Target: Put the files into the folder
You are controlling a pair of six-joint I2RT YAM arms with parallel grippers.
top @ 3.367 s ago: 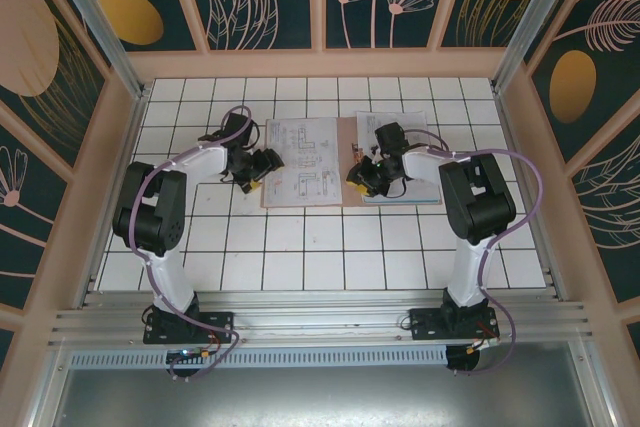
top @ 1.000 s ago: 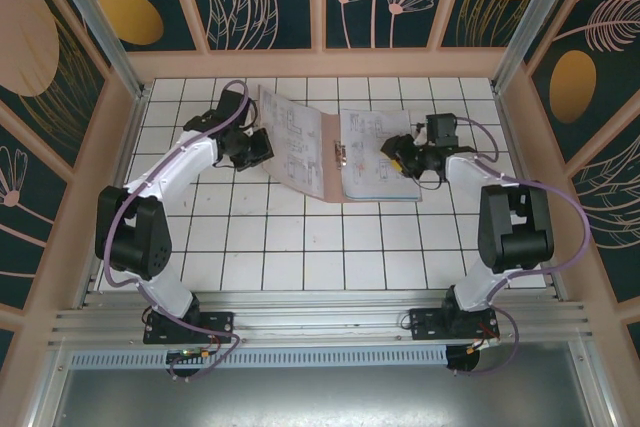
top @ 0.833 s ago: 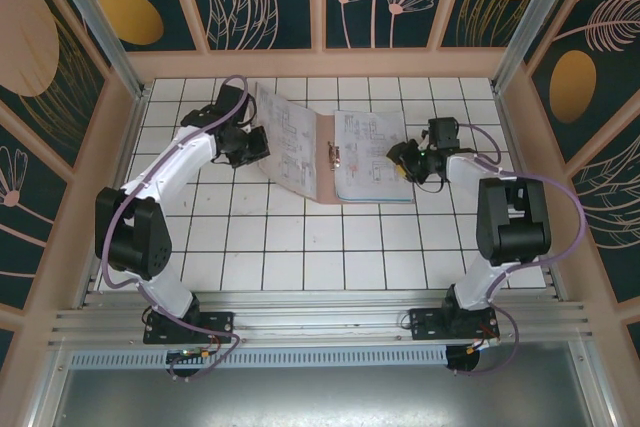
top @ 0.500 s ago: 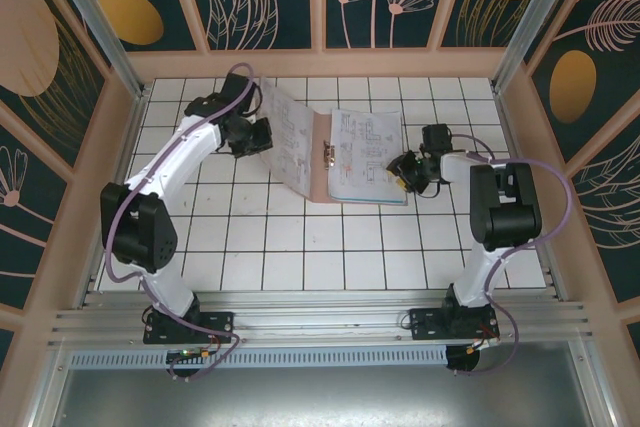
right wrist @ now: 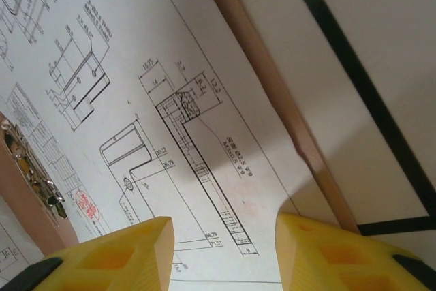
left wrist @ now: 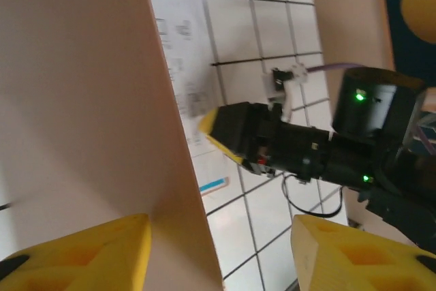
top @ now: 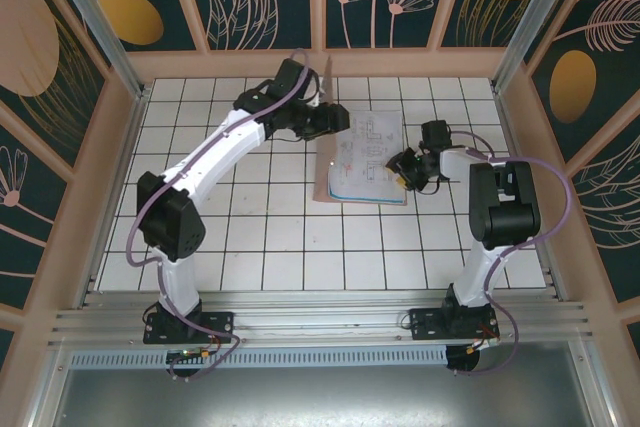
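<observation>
The folder lies open mid-table, and its pinkish-brown cover (top: 322, 159) stands nearly upright above the spine. The files (top: 368, 155), white sheets printed with line drawings, lie flat on the folder's right half, with a teal edge (top: 366, 195) at the front. My left gripper (top: 326, 123) is at the top of the raised cover. In the left wrist view that cover (left wrist: 82, 100) rises between the left gripper's (left wrist: 218, 253) open jaws, near the left finger. My right gripper (top: 403, 169) hovers open at the files' right edge. The right wrist view has its jaws (right wrist: 225, 250) spread above a printed sheet (right wrist: 136, 100).
A metal clip (right wrist: 35, 168) sits at the folder's spine. The folder's card edge (right wrist: 272, 86) borders the sheets on the white tiled table (top: 280, 237). Dark teal walls (top: 320, 63) with pinkish frames enclose the table. The right gripper's yellow tip (left wrist: 221, 127) is across the sheets from the raised cover.
The left arm swung the folder cover from leaning left to nearly upright over the spine, then its jaws opened. The right gripper stayed by the files' right edge.
</observation>
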